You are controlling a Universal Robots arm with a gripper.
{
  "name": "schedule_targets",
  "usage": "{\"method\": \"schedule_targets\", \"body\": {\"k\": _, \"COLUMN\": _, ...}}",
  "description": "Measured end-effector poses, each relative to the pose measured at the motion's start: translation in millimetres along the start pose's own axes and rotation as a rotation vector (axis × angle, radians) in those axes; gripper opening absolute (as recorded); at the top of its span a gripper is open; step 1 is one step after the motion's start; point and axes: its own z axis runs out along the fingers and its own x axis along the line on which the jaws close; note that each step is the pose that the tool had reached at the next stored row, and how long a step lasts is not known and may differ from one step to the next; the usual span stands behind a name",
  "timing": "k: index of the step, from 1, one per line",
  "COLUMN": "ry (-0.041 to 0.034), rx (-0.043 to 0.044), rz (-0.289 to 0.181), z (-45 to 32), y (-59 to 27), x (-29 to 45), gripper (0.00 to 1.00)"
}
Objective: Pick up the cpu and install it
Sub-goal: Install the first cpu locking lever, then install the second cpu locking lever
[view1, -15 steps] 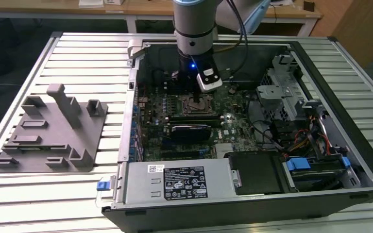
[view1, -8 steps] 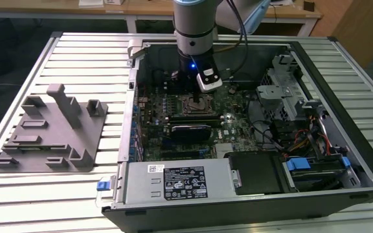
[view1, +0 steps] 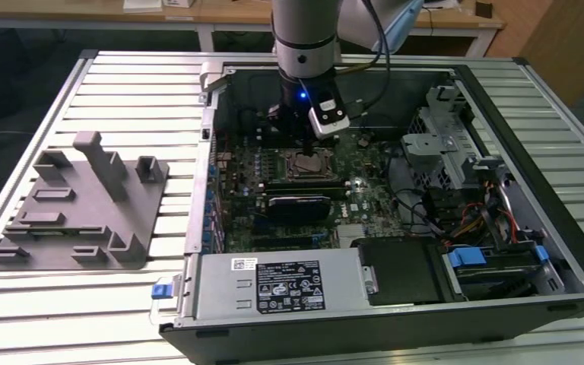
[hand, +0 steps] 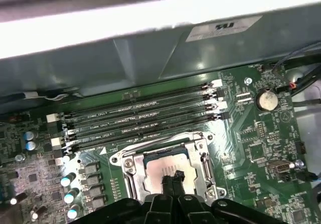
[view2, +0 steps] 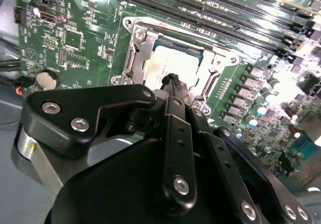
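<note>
The cpu [view2: 176,62] lies flat in the metal-framed motherboard socket [view2: 136,47], its silver top facing up. In the first wrist view the cpu [hand: 154,171] sits inside the socket frame [hand: 127,168] in the same way. My gripper [view2: 173,80] hangs just over the middle of the chip, its two black fingers pressed together with nothing between them. Those joined tips [hand: 172,176] point straight down at the chip. In the exterior view the gripper [view1: 300,143] reaches down into the open computer case just above the socket [view1: 307,163].
Memory slots [hand: 140,116] run beside the socket. The case [view1: 394,304] holds a power supply at its front left, and a drive cage [view1: 444,144] and loose cables at the exterior view's right. A grey plastic fixture [view1: 74,205] with upright posts stands on the slatted table at the exterior view's left.
</note>
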Motion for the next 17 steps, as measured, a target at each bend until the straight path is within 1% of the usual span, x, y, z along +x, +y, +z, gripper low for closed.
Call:
{"method": "schedule_targets", "body": {"k": 15, "ry": -0.0001, "rx": -0.0001, "rz": 0.000, "z": -1.1, "y": 0.1, "x": -0.1, "gripper": 0.11}}
{"method": "schedule_targets", "body": {"k": 17, "ry": 0.0002, "rx": 0.0006, "rz": 0.000, "z": -2.2, "y": 0.1, "x": -0.2, "gripper": 0.11}}
